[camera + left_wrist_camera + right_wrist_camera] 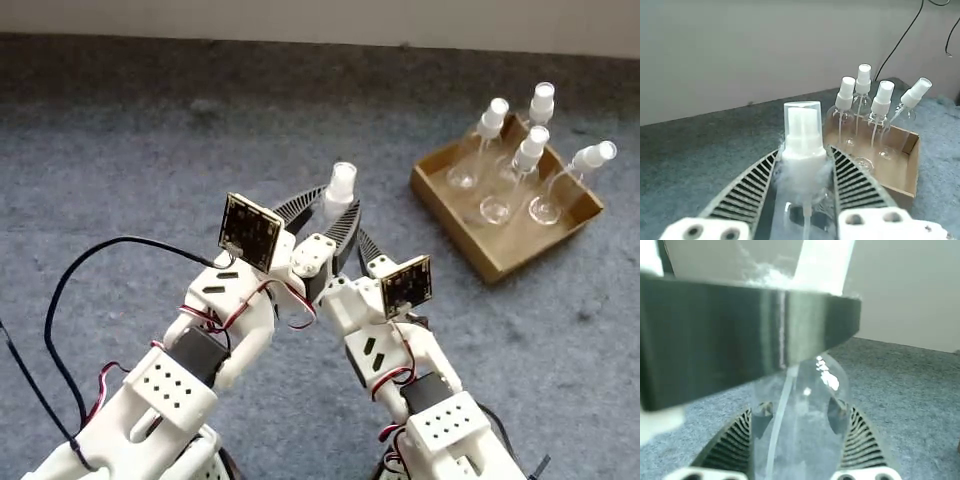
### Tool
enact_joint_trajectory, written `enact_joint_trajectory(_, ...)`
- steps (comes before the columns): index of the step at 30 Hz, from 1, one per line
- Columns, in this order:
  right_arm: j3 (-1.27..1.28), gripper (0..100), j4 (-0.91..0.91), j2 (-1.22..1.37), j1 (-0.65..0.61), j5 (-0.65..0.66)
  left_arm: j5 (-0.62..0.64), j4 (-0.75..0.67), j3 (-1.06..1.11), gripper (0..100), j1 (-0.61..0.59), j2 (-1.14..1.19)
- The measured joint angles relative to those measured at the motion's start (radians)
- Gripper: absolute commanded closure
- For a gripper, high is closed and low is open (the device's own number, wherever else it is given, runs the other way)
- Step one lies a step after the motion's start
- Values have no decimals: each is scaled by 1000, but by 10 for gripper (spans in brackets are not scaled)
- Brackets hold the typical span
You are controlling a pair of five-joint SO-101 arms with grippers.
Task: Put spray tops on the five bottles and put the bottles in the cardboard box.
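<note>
Clear plastic bottle is clamped by both: left gripper pinches its white spray top, right gripper its body. Brown cardboard box w/ four capped bottles lies beyond, right gripper's side.

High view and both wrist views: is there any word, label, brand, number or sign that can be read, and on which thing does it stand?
There are none to read.
The held bottle, its spray top, the four bottles and the cardboard box carry no label or print.
The dark square boards on the arms show only tiny marks, too small to read.
</note>
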Motion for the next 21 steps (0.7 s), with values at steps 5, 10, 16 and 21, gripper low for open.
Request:
enact_joint_trajectory(5,0,971,0,0,0,0,0,2,0,996,0,0)
enact_joint_trajectory(10,0,972,0,0,0,0,0,2,0,996,0,0)
enact_joint_trajectory(16,0,972,0,0,0,-8,0,2,0,996,0,0)
enact_joint_trajectory(21,0,972,0,0,6,-127,0,-2,0,996,5,0)
